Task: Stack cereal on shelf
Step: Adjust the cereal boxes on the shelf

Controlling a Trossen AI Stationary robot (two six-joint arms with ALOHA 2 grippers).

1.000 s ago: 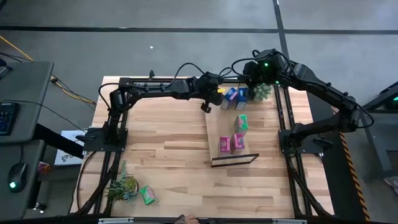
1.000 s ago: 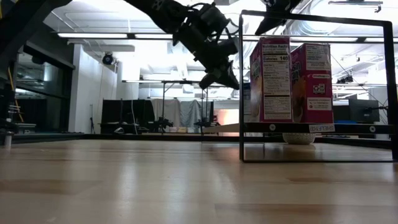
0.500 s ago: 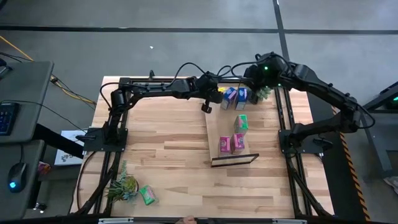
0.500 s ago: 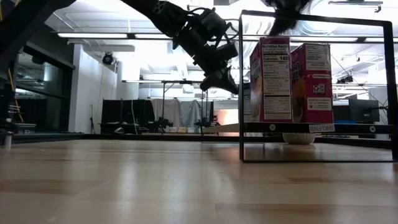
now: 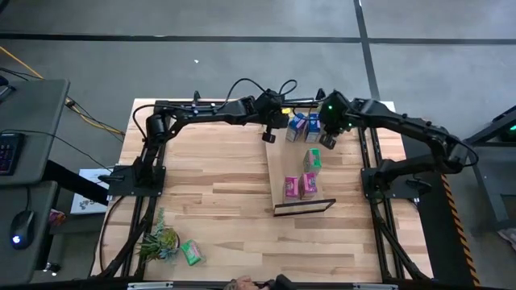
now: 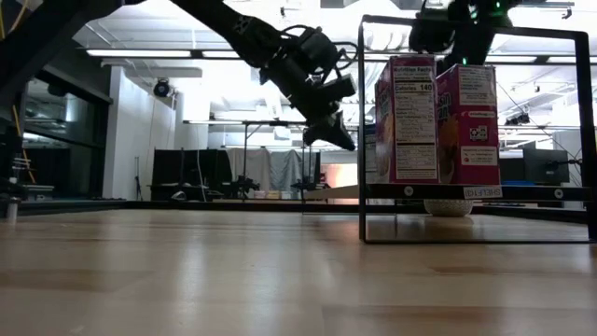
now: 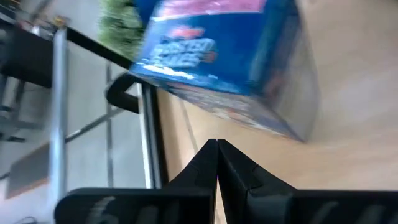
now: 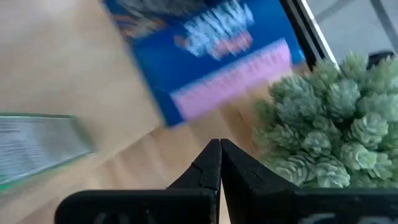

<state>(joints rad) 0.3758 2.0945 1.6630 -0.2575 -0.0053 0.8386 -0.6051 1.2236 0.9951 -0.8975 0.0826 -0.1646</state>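
Note:
On the shelf (image 5: 284,165), a long light-wood plank with a black wire frame (image 5: 305,207) at its near end, stand two blue cereal boxes (image 5: 304,123) at the far end, one green box (image 5: 312,159) in the middle and two pink boxes (image 5: 299,186) near the frame. Another green box (image 5: 191,253) lies on the table's near left. My left gripper (image 5: 269,136) hangs shut just left of the blue boxes (image 7: 230,56). My right gripper (image 5: 326,139) hangs shut just right of them (image 8: 205,56). Neither touches a box.
A spiky green plant (image 8: 329,124) stands at the shelf's far right end, close to my right gripper. A second plant (image 5: 157,240) stands at the table's near left beside the loose green box. In the low view the pink boxes (image 6: 437,119) stand inside the wire frame.
My right gripper has swung from over the plant at the far edge toward the near side and slightly right, coming down beside the blue boxes. My left gripper has stayed almost where it was. No box has moved.

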